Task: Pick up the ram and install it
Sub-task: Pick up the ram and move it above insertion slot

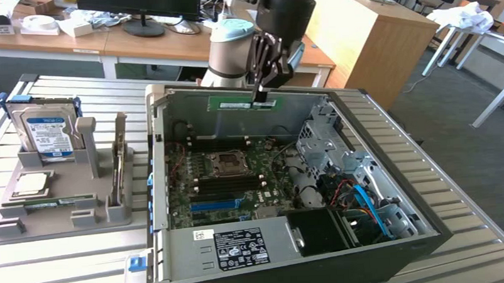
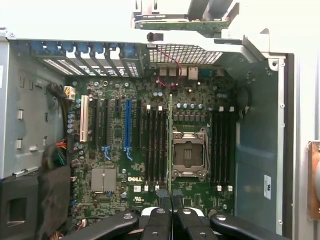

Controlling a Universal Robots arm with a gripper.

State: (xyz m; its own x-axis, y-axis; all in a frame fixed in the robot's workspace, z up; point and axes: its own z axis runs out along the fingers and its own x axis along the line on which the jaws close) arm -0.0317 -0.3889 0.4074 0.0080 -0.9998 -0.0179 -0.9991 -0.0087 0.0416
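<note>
Our long, thin green circuit-board ram (image 1: 234,105) (edge-on at the wrist) sits clamped in the black gripper (image 1: 260,94), arm pointing down over the open grey case (image 1: 234,124).

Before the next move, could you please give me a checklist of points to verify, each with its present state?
1. Grip: the gripper is shut on the ram: ok.
2. Ram hangs above the open case, clear of the motherboard: ok.
3. Ram runs parallel to the memory slots in the wrist view: ok.
4. Those slots are free of other sticks: ok.
5. Slot latches open: cannot tell.
6. Exact slot under the ram: cannot tell.
</note>
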